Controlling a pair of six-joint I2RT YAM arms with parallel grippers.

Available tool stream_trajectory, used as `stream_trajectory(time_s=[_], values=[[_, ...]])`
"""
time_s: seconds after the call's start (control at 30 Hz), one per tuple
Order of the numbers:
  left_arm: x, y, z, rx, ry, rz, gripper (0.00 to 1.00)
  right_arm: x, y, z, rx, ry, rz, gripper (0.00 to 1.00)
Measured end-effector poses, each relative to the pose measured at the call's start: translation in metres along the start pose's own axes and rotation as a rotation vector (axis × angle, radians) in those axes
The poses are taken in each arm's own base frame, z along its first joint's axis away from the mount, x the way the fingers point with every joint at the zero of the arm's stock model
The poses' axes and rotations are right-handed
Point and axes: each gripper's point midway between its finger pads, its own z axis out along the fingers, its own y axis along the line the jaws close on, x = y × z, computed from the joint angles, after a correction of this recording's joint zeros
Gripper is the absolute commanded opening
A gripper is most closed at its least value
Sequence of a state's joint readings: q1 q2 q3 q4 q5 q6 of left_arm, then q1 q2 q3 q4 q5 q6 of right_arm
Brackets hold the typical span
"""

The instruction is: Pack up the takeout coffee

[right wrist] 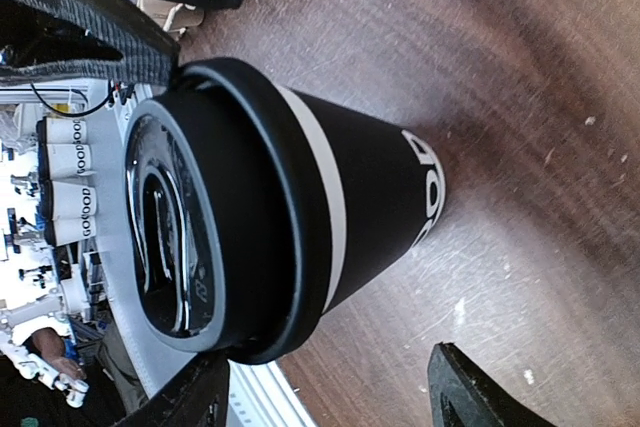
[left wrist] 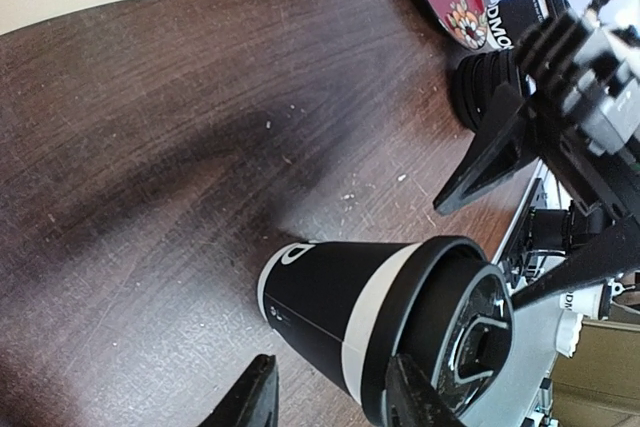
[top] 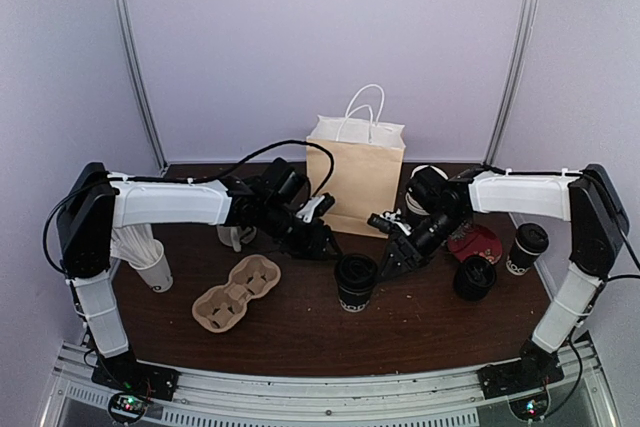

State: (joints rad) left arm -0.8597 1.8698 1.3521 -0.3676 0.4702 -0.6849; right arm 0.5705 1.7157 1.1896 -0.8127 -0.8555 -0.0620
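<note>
Right gripper point(right wrist: 328, 357) sits closest to its wrist lens, with your jaws standing wide and gripping nothing. Just beyond them a small black paper cup point(right wrist: 300, 197) with white lettering and a black plastic lid stands upright on the dark wooden bench point(right wrist: 520, 77). It is mid-bench, on the near side of the tan paper bag point(top: 355, 182) with white handles. You have the left gripper point(left wrist: 330, 362) at the cup's other side, jaws partly apart and holding nothing. Whether one finger touches the lid I cannot tell. Second black paper cup point(top: 526, 247), lidded, stands near the bench's right edge, beside a red round disc point(top: 475, 242) and a black ribbed stack point(top: 474, 277). Brown moulded cardboard carrier point(top: 237, 292) with two wells lies left of centre, apart from both cups.
</note>
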Motion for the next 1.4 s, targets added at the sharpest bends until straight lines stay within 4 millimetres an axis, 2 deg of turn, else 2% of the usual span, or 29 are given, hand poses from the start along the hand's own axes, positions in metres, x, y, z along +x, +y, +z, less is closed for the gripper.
stream_trajectory(time_s=[0.2, 0.47, 0.63, 0.93, 1.17, 1.4], values=[[0.000, -0.001, 0.001, -0.004, -0.005, -0.007, 0.38, 0.012, 0.008, 0.003, -0.057, -0.010, 0.003, 0.76], [0.000, -0.002, 0.001, -0.008, -0.008, -0.010, 0.38, 0.004, 0.009, 0.007, -0.081, -0.021, 0.013, 0.76], [0.000, -0.002, 0.001, -0.013, -0.010, -0.010, 0.36, 0.008, 0.005, 0.015, -0.095, 0.006, 0.045, 0.72], [0.004, 0.006, 0.003, -0.060, -0.020, 0.035, 0.35, 0.008, 0.000, 0.014, -0.060, 0.048, 0.084, 0.69], [0.009, 0.013, 0.011, -0.061, 0.006, 0.031, 0.34, 0.008, -0.001, 0.014, -0.075, 0.099, 0.131, 0.68], [0.005, 0.007, 0.006, -0.064, -0.013, 0.052, 0.35, 0.007, 0.000, 0.011, -0.062, 0.091, 0.107, 0.68]])
